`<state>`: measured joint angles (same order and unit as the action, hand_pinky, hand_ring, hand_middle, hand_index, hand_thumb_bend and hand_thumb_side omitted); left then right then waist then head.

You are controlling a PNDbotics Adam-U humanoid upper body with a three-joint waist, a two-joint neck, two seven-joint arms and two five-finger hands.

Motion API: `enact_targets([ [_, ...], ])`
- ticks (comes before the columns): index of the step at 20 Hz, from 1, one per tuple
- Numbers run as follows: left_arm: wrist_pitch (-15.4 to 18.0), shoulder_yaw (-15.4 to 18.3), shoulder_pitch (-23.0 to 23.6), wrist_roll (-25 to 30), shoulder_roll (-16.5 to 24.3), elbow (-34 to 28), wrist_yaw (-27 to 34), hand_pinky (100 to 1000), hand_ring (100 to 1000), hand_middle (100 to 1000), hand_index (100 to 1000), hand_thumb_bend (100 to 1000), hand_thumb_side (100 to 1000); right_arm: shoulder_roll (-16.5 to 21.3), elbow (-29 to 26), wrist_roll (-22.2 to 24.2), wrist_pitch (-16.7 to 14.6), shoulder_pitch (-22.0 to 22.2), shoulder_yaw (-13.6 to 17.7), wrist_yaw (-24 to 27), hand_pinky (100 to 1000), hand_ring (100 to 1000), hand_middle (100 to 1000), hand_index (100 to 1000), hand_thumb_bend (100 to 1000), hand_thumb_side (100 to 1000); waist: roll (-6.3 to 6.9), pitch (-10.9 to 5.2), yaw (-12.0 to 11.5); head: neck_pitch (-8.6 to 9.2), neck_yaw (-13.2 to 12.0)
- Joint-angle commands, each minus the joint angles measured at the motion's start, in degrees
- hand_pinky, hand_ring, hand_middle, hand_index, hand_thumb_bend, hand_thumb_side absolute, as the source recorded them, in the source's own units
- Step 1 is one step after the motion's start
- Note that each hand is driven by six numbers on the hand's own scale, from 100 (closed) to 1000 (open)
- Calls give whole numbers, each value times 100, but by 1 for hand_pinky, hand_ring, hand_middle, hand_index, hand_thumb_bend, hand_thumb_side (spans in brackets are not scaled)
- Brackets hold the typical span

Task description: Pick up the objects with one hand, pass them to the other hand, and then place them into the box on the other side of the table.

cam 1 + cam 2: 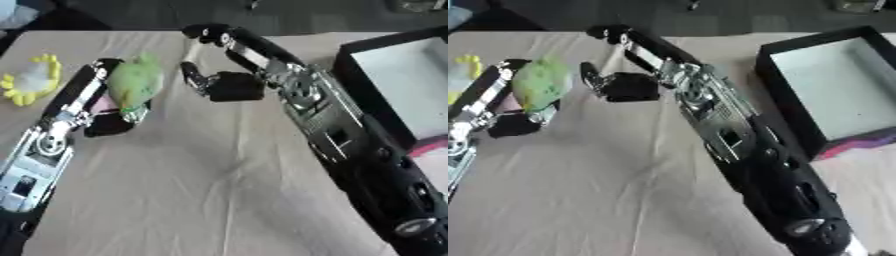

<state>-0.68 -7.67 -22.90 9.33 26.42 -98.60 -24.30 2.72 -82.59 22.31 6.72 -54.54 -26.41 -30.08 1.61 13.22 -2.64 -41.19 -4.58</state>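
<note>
Two hands are seen over the tan table (201, 190) in the left eye view: the left hand (118, 112) is curled round a green plush toy (136, 82), while the right hand (219, 85) is held just beside it, fingers relaxed and holding nothing. A yellow-and-white toy (31, 79) lies at the left edge. In the right eye view, the black box (833, 85) is shown at the table's right side.

Soft, even light from above falls on the beige cloth-covered table (201, 200). Both views are blurred. Weak shadows lie under the arms; small highlights shine on silver joints.
</note>
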Motion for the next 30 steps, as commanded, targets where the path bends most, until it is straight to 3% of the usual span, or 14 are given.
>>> enact_targets([
  [1, 102, -14, -111, -26, 29, -66, 20, 770, 654, 569, 582, 100, 189, -98, 50, 150, -81, -172, -10, -212, 974, 953, 924, 955, 193, 548, -61, -212, -2, -11, 21],
  [5, 202, -54, -123, -15, -3, -92, -21, 770, 655, 569, 581, 100, 184, -180, 160, 332, -225, -215, -25, -317, 974, 956, 928, 960, 233, 523, -57, -216, -4, -40, 54],
  [10, 247, -90, -140, 62, -40, -72, -32, 770, 655, 569, 579, 100, 186, -225, 186, 528, -387, -253, -22, -272, 971, 955, 931, 972, 317, 372, -62, -216, 3, -82, 131],
  [17, 368, -170, -155, 265, -61, -98, 34, 771, 655, 568, 578, 100, 193, -281, 257, 440, -493, -250, -31, -366, 968, 950, 927, 973, 335, 393, -43, -201, 6, -105, 225],
  [26, 500, -249, -189, 448, -88, -132, 115, 754, 655, 568, 579, 100, 195, -358, 370, 452, -533, -227, -92, -358, 969, 947, 920, 962, 285, 412, -39, -193, 6, -111, 255],
  [30, 509, -257, -203, 460, -108, -146, 131, 753, 656, 569, 580, 100, 195, -384, 419, 349, -462, -204, -100, -300, 967, 932, 872, 913, 182, 360, -45, -190, -3, -104, 245],
])
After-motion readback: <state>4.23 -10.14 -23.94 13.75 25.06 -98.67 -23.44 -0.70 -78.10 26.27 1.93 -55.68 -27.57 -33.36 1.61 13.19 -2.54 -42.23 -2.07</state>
